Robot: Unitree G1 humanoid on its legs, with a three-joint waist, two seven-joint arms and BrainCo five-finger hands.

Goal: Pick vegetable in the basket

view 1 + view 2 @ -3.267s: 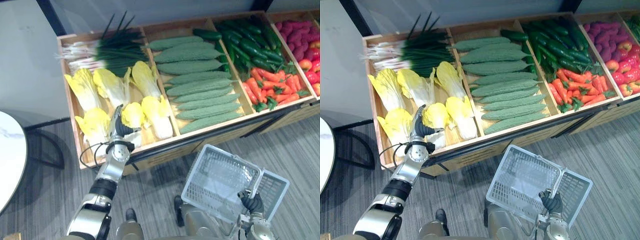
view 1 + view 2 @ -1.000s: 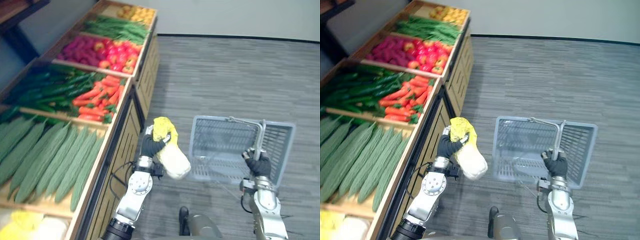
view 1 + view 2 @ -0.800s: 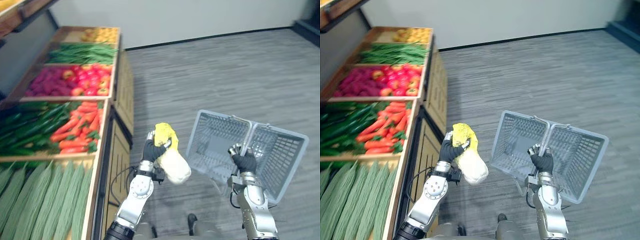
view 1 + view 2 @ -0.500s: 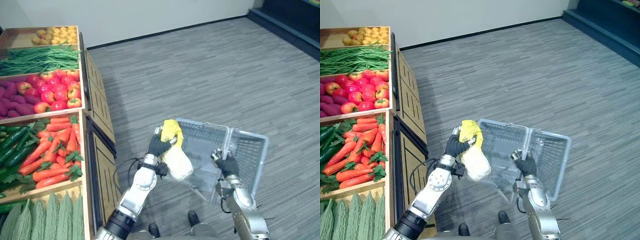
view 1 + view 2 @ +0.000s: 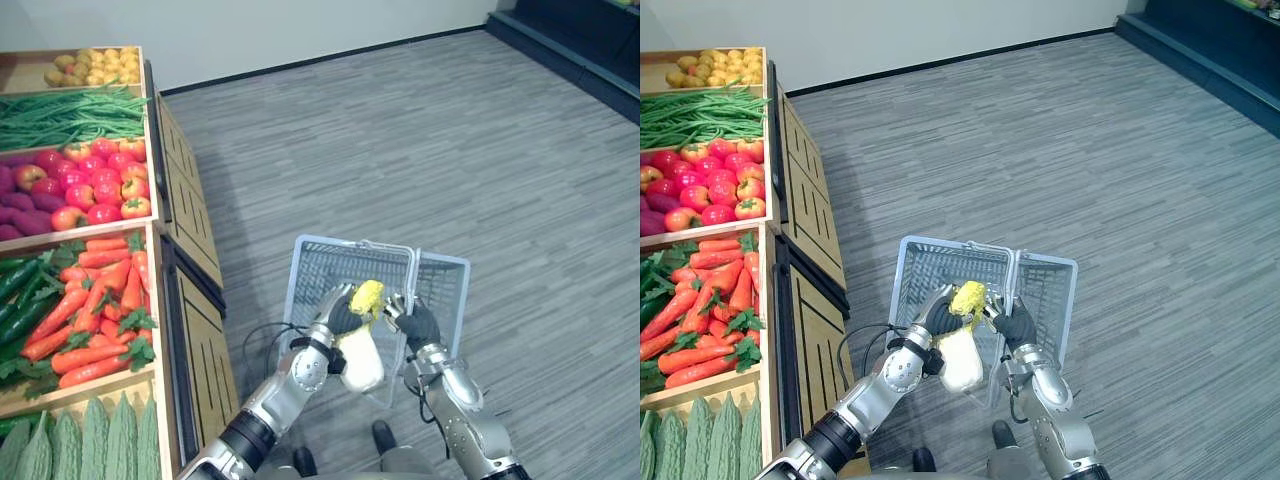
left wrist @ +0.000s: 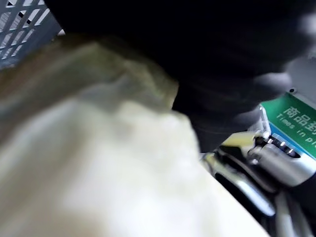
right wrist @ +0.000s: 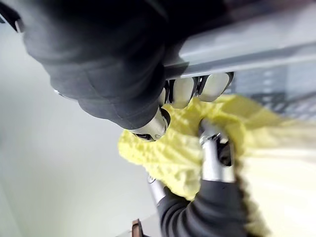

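A napa cabbage (image 5: 362,360), yellow at its leafy top and white below, hangs over the near part of the grey mesh basket (image 5: 330,265). My left hand (image 5: 345,315) is shut on its yellow end, one finger (image 7: 212,158) lying across the leaves (image 7: 168,153). The white body (image 6: 98,163) fills most of the left wrist view. My right hand (image 5: 420,325) is shut on the basket handle (image 7: 256,44), right beside the cabbage's top. The basket is tilted, its open side toward me.
A wooden produce stand runs along the left: carrots (image 5: 100,300), red apples (image 5: 100,195), green beans (image 5: 70,115), potatoes (image 5: 90,68), bitter gourds (image 5: 70,440). Grey striped floor (image 5: 450,150) spreads ahead and right. A dark step (image 5: 570,40) lies far right.
The camera has swung further from the stand. My left hand has carried the cabbage from beside the basket's left edge over its opening, up against my right hand on the handle.
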